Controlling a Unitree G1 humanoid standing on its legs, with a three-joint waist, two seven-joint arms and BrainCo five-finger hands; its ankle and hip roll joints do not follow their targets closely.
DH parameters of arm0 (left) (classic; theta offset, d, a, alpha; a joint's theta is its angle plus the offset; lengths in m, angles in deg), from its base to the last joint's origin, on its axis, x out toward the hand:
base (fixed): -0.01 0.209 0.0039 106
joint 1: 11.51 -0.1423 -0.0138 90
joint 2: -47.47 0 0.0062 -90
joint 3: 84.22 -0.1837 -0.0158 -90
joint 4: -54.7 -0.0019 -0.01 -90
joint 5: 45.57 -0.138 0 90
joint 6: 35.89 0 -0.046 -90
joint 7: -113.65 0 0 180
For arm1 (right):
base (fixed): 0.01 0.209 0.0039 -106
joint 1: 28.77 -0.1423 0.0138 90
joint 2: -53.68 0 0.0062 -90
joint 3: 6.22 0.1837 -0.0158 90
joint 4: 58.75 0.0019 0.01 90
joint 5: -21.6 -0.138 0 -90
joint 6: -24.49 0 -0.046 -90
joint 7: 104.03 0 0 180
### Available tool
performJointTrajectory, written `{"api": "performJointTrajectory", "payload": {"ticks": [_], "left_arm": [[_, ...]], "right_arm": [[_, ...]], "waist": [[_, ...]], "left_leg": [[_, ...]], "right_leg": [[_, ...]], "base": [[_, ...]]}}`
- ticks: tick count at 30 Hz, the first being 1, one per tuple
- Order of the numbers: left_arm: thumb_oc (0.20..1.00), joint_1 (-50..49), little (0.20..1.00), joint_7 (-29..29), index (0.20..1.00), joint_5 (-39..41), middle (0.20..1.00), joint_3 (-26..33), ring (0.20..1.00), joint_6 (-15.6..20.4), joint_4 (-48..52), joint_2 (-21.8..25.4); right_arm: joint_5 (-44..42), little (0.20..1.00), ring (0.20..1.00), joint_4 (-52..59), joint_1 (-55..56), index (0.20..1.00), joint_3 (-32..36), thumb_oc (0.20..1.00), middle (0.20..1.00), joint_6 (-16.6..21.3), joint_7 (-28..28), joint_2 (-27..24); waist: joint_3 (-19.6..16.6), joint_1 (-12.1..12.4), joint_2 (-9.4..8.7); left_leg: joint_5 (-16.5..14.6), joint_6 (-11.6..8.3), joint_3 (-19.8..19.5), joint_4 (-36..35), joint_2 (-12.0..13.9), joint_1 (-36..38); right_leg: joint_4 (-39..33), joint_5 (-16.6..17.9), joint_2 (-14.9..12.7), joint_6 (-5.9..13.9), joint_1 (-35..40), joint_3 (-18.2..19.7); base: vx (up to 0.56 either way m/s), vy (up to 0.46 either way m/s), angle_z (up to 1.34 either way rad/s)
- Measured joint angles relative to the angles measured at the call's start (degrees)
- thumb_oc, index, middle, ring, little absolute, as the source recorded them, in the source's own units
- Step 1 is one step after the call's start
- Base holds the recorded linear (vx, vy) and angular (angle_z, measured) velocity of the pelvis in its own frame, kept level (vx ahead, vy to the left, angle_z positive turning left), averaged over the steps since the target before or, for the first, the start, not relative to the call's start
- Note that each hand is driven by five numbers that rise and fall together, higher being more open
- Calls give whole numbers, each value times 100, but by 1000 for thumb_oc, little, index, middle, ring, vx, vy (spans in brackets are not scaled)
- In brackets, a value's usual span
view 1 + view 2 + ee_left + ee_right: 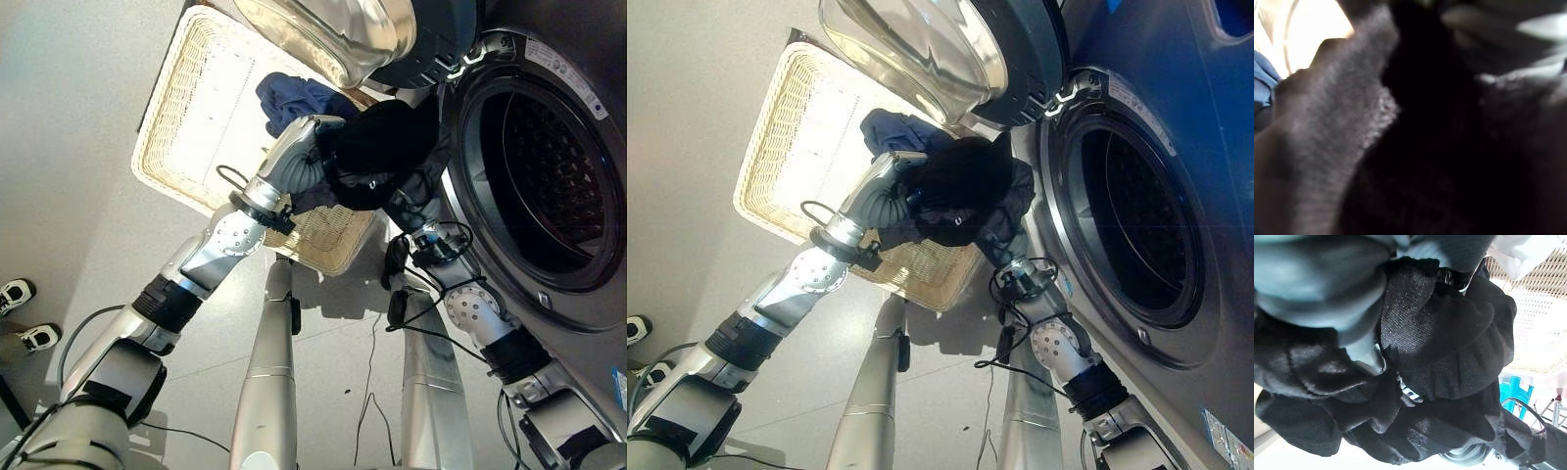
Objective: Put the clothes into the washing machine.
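Fingers of both hands (buried, grip unreadable) meet the black garment (384, 147) between wicker basket (196, 108) and open drum (549, 166).

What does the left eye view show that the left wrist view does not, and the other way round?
The left eye view alone shows the open washing machine drum, its glass door, the pale wicker basket and both arms reaching up to the garment. The left wrist view alone shows the garment's fuzzy weave from very close. Both share the black fabric garment and the blue cloth in the basket.

A laundry area: front-loading washing machine (549, 186) beside wicker basket (186, 117).
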Motion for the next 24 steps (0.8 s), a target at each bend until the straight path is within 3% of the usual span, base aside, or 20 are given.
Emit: {"api": "performJointTrajectory", "payload": {"ticks": [1,2,11,17,24], "left_arm": [[940,-2,940,-63,940,-5,940,-13,940,-2,0,0],[1000,-15,1000,-165,1000,-53,1000,-14,1000,-10,-2,0],[1000,-405,1000,-1578,1000,-274,1000,281,1000,17,-31,-241],[1000,-1071,1000,-2132,1000,861,1000,738,1000,912,-33,-1219],[1000,-1105,1000,-2385,1000,1538,1000,858,1000,1219,-29,-1635]], "right_arm": [[-22,200,200,0,-3,200,-1,200,200,1,0,8],[-45,200,200,0,-5,200,0,200,200,13,0,19],[-79,200,200,3,-16,200,-8,200,200,52,-2,252],[-10,200,200,49,-135,200,-47,200,200,110,31,685],[157,200,200,54,-355,200,-29,200,200,108,421,849]], "waist": [[0,1,0],[0,1,0],[0,13,0],[0,29,0],[0,26,0]], "left_leg": [[0,0,0,0,0,0],[0,0,0,0,0,0],[0,0,-7,2,0,-2],[1,0,-25,13,0,-1],[-4,3,-39,12,-1,-4]], "right_leg": [[-1,0,0,0,0,0],[0,0,0,0,0,0],[15,1,0,-2,5,-6],[15,-1,0,1,14,-19],[11,-19,3,27,13,-27]], "base": [[0,0,0],[0,0,0],[0,-4,0],[-1,-13,0],[0,0,0]]}}
